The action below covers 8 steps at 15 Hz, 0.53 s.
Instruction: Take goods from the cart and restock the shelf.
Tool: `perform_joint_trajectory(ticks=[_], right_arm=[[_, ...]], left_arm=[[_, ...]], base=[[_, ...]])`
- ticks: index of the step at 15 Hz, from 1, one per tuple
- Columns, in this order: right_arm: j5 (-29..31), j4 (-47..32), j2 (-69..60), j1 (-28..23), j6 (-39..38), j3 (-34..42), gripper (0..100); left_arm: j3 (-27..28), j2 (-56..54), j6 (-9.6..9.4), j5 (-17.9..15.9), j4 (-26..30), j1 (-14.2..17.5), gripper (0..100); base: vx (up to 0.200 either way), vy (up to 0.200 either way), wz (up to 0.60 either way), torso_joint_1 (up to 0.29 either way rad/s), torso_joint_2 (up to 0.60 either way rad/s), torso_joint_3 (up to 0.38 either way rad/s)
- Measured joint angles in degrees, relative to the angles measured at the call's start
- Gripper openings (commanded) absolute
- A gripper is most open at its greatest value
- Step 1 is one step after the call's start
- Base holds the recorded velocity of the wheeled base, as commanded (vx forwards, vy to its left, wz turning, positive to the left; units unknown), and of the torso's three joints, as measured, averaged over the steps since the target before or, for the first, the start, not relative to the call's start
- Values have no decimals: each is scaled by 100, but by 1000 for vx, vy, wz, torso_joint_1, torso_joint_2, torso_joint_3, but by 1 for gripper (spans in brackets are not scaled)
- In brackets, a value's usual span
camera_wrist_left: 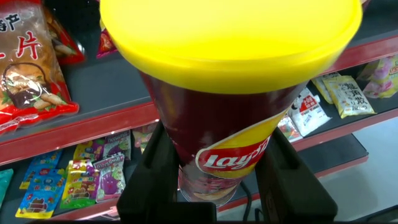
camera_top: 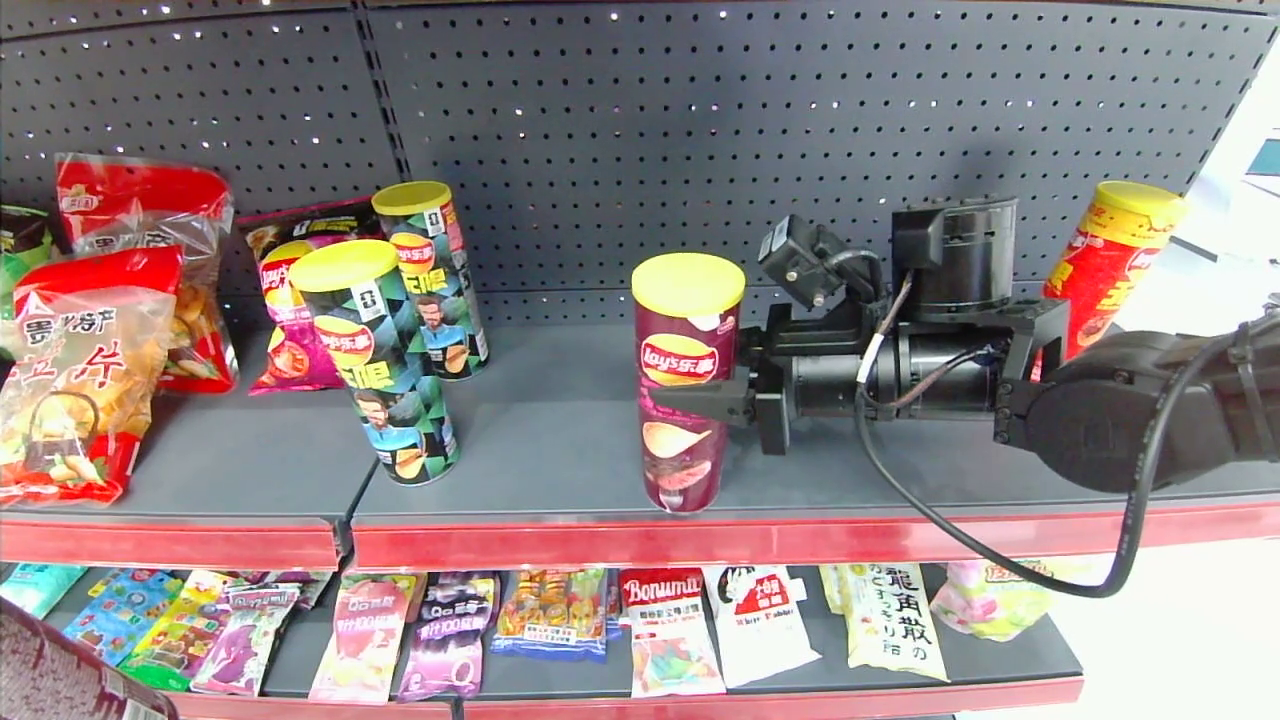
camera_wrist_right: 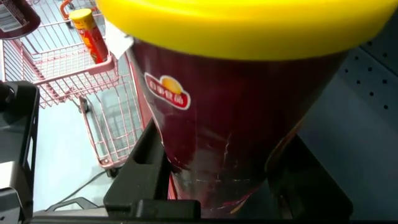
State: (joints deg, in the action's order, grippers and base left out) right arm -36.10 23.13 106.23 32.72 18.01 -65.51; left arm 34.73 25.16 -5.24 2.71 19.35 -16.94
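Observation:
A maroon chip can [camera_top: 685, 330] with a yellow lid stands upright near the front edge of the grey shelf [camera_top: 560, 440]. My right gripper [camera_top: 692, 402] comes in from the right and is opening around its middle. In the right wrist view this can [camera_wrist_right: 236, 124] sits between the black fingers [camera_wrist_right: 140, 171]. A second maroon can [camera_wrist_left: 230, 106] with a yellow lid is held upright in my left gripper [camera_wrist_left: 214, 183], out in front of the shelves. Its edge shows in the head view's lower left corner [camera_top: 50, 670].
Two green-black cans [camera_top: 385, 370] stand left of the placed can, with chip bags [camera_top: 90, 370] farther left. A red can [camera_top: 1105, 260] leans behind the right arm. Snack packs [camera_top: 660, 620] fill the lower shelf. A pink wire cart [camera_wrist_right: 68, 68] stands behind.

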Motion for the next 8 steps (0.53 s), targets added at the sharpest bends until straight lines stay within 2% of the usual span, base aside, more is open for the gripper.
perform_joint_trajectory(ticks=[1, 8], right_arm=[[0, 2, 9, 0, 2, -2, 100], [44, -2, -22, -116, -123, 30, 100]], left_arm=[[5, 0, -1, 0, -2, 0, 0], [49, -2, -4, -2, 0, 0, 0]], base=[[0, 0, 0, 0, 0, 0], [0, 0, 0, 0, 0, 0]])
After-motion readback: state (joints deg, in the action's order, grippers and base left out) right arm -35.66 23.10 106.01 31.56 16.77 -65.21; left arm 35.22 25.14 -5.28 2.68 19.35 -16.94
